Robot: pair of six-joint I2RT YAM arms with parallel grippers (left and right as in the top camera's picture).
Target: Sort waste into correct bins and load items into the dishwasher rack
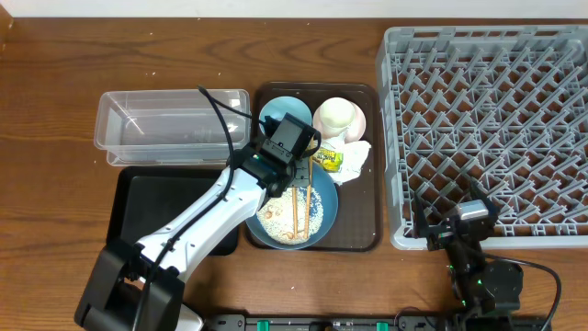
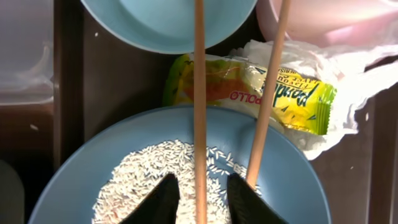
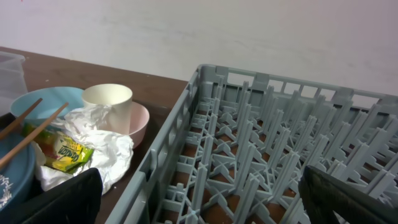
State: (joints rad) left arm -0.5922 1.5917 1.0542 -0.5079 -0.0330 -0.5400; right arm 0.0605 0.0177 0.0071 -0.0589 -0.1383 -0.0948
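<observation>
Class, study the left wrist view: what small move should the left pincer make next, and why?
Probably close the left pincer on the wooden chopstick that its open jaws straddle, above the rice-strewn large dark blue bowl; the second chopstick lies outside them.

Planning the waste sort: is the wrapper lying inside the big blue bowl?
No, the wrapper lies beyond the rim of the bowl, partly on the napkin.

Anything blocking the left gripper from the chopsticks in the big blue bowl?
Nothing visible. The left gripper straddles one chopstick above the rice in the large dark blue bowl. The other chopstick lies just beside one finger.
</observation>
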